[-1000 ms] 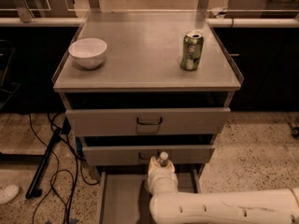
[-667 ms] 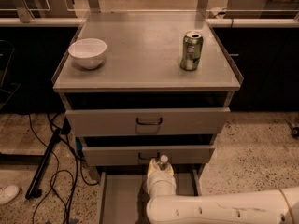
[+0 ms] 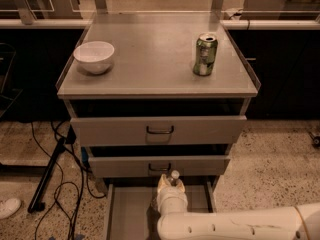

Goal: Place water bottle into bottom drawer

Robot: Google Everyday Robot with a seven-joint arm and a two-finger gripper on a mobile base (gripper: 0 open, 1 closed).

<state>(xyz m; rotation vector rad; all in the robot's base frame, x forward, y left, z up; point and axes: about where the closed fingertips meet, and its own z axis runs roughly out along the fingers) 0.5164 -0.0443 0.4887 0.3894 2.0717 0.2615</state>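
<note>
The water bottle (image 3: 174, 175) shows only its white cap and clear neck, poking up between the pale fingers (image 3: 163, 184) of my gripper (image 3: 171, 185). The gripper is shut on the bottle and holds it upright over the back of the open bottom drawer (image 3: 129, 209), just in front of the middle drawer's face. My white arm (image 3: 235, 226) reaches in from the lower right and hides the rest of the bottle and part of the drawer floor.
A green soda can (image 3: 205, 54) and a white bowl (image 3: 94, 57) stand on the cabinet top (image 3: 150, 49). The top drawer (image 3: 160, 130) and middle drawer (image 3: 160, 167) are slightly ajar. Cables (image 3: 55, 184) and a white shoe (image 3: 9, 207) lie on the floor at left.
The gripper and the bottle have sunk a little lower toward the bottom drawer. Nothing else has moved.
</note>
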